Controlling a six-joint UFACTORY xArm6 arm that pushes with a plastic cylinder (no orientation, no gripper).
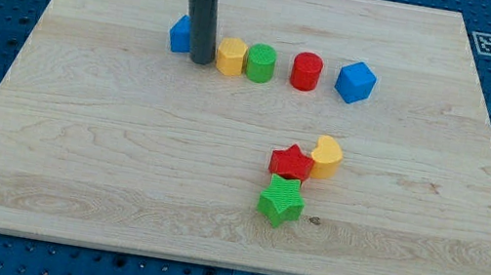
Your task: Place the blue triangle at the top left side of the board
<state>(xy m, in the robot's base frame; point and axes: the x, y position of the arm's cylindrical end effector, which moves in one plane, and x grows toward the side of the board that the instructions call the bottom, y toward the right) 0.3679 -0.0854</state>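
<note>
The blue triangle (180, 35) lies on the wooden board (78, 131) in the upper left part, partly hidden behind my rod. My tip (200, 59) rests on the board just to the right of the blue triangle, touching or nearly touching it, and just left of the yellow hexagon (230, 57).
A row runs to the right of the tip: the yellow hexagon, a green cylinder (260, 63), a red cylinder (306, 71) and a blue cube (355, 82). Lower right of centre sit a red star (290, 162), a yellow heart (326, 156) and a green star (281, 200).
</note>
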